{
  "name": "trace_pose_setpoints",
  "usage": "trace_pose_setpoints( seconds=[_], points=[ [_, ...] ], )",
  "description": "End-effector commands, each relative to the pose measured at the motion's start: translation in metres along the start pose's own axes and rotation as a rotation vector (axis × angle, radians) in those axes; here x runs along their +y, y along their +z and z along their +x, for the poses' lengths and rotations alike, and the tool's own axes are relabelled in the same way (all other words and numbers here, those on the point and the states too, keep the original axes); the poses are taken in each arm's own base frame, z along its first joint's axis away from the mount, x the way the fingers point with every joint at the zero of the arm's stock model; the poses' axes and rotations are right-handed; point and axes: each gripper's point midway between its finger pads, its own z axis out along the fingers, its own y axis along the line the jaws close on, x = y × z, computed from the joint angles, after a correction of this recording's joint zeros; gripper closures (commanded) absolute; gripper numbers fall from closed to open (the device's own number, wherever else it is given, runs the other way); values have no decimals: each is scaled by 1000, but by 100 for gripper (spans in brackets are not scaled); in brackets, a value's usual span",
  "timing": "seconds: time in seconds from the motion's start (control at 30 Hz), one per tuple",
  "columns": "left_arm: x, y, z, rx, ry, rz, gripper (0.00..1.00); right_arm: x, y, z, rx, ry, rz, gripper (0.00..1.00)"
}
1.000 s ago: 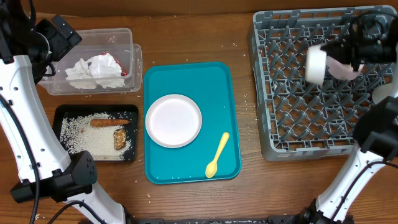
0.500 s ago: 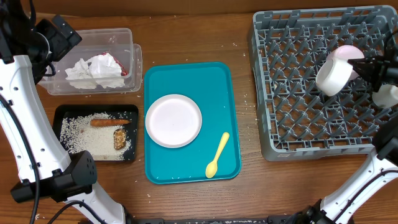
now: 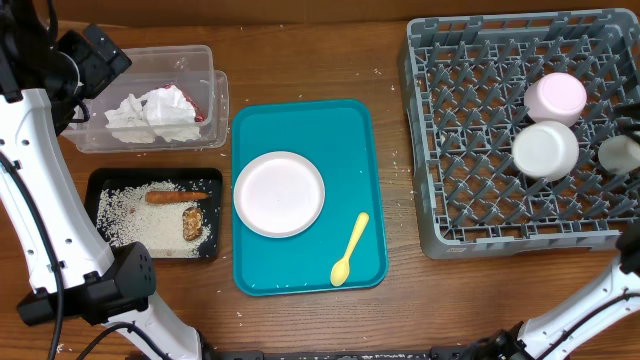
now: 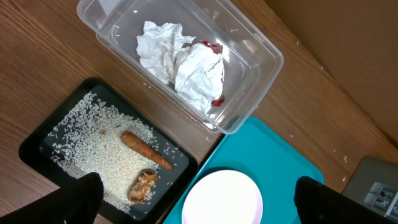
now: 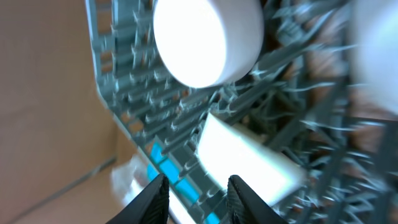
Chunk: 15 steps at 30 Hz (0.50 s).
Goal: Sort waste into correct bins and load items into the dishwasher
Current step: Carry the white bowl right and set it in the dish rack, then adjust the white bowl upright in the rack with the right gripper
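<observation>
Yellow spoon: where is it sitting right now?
In the overhead view, the yellow spoon lies in the lower right corner of the teal tray, just right of and below the round plate.

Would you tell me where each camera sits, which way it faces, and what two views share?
Overhead: above the table, looking down at teal tray and dish rack; left arm, right arm flanking.
Left wrist: high on the left arm, looking down at clear tub, black tray, plate; dark fingers in bottom corners.
Right wrist: close to the rack, blurred, facing a whitish bowl; dark fingers below.
Overhead and left wrist share the plate.
</observation>
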Motion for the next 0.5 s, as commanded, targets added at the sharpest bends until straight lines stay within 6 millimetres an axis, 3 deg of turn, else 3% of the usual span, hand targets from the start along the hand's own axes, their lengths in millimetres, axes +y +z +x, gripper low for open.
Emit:
trace_pose_setpoints(
  seconds=[0.0, 0.17, 0.23, 0.27, 0.33, 0.47],
  points=[
    [0, 1, 0, -4, -7, -10, 0, 37, -67, 11, -235, -74, 117, 67],
    [0, 1, 0, -4, -7, -10, 0, 76, -85, 41, -308, -197, 144, 66],
    [0, 1, 0, -4, -7, -10, 0, 81, -84, 51, -336, -225, 224, 65],
    [0, 1, 0, -4, -7, -10, 0, 81, -82, 55, -346, -228, 272, 59],
    [0, 1, 0, -4, -7, -10, 0, 83, -70, 65, -337, -252, 354, 54],
    [0, 1, 0, -4, -7, -10, 0, 80, -35, 80, -290, -291, 510, 55]
  ],
)
